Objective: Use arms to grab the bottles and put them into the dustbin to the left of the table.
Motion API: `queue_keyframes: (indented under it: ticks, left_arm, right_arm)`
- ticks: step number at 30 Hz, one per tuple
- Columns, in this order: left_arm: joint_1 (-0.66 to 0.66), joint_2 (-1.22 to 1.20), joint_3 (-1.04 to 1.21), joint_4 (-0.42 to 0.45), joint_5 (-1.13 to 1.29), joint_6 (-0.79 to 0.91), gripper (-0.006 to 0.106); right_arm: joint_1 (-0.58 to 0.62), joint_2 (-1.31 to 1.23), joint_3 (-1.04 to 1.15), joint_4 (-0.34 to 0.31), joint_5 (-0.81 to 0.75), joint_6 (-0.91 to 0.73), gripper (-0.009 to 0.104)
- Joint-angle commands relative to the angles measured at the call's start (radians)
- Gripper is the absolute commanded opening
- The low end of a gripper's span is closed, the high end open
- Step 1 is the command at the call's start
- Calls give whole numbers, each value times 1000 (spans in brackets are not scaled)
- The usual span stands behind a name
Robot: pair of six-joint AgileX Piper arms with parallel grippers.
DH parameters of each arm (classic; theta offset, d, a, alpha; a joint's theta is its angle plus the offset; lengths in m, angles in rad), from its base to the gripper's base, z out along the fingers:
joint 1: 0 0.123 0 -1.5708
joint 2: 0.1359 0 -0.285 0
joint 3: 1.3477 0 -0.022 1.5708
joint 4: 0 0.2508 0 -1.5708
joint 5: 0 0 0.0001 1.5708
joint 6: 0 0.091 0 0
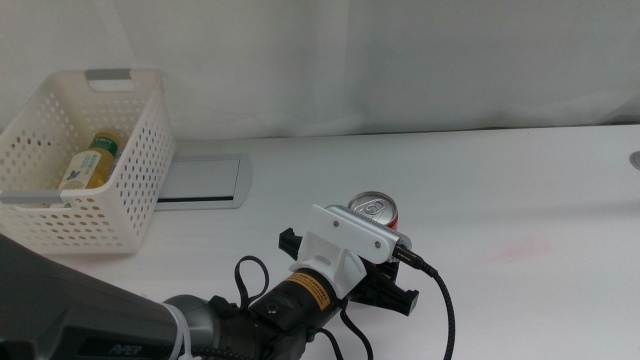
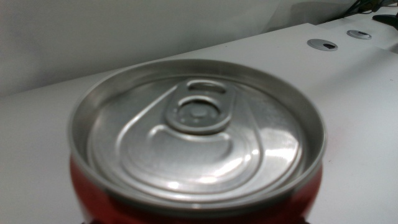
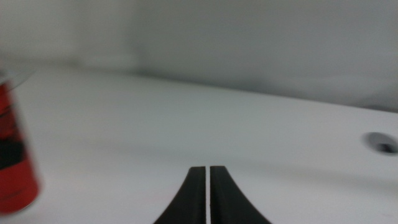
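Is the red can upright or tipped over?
Upright: the red can shows its silver lid facing up, with the left gripper around it.

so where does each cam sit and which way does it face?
Middle: above the table, looking forward and down; sees the basket holding a bottle, and the left arm at the can.
Left wrist: right over the can, facing its top; own jaws hidden.
Right wrist: low over the table, facing across it; own jaws shut.
Shared: all three show the can.

Black arm (image 1: 340, 245) with a white camera mount — black braided cable (image 1: 440, 300), yellow label (image 1: 318, 292).
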Motion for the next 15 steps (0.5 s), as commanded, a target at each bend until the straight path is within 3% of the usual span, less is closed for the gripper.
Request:
queue_keyframes:
  ticks: [1, 8, 15]
  left_arm:
    - [2, 11, 1, -6, 55, -17, -3]
    - [2, 2, 1, -6, 56, -17, -3]
    - [2, -67, 1, -40, 115, 42, -3]
  right_arm:
    - [-94, -46, 7, -3, -8, -2, -3]
    - [-229, -174, 7, -3, -7, -2, -3]
    - [-248, -241, 7, -3, -4, -2, -3]
